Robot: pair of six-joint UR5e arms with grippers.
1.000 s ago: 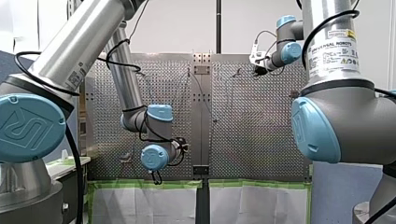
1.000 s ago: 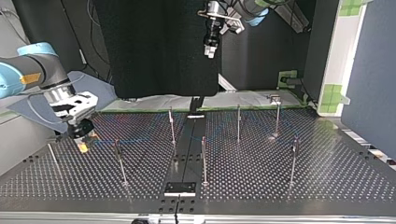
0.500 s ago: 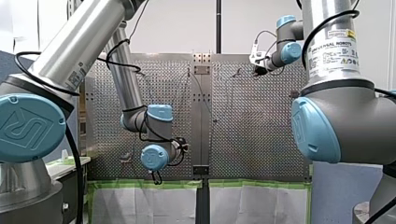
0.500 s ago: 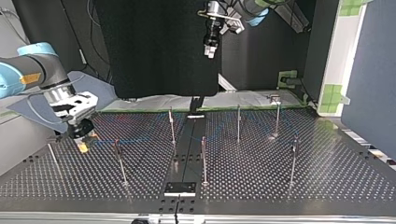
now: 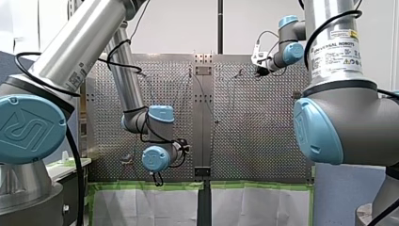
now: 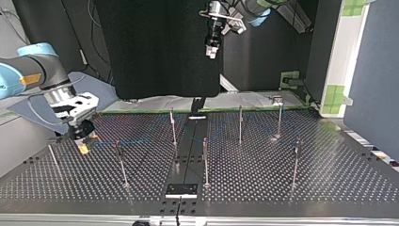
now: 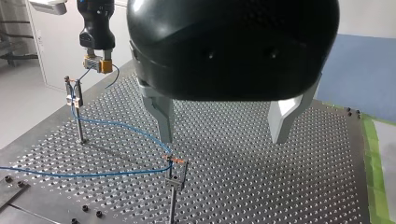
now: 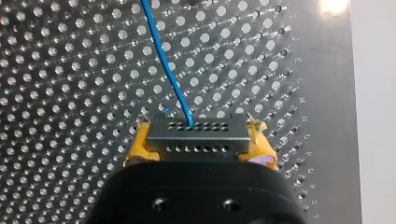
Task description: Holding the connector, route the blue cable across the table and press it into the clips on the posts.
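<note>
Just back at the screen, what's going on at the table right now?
My right gripper is shut on the connector, gripped between yellow pads low over the perforated table. The blue cable leaves the connector, meets the clip on the first post, then reaches the second post below my left gripper. I cannot tell whether it is seated in either clip. My left gripper hangs open, holding nothing.
</note>
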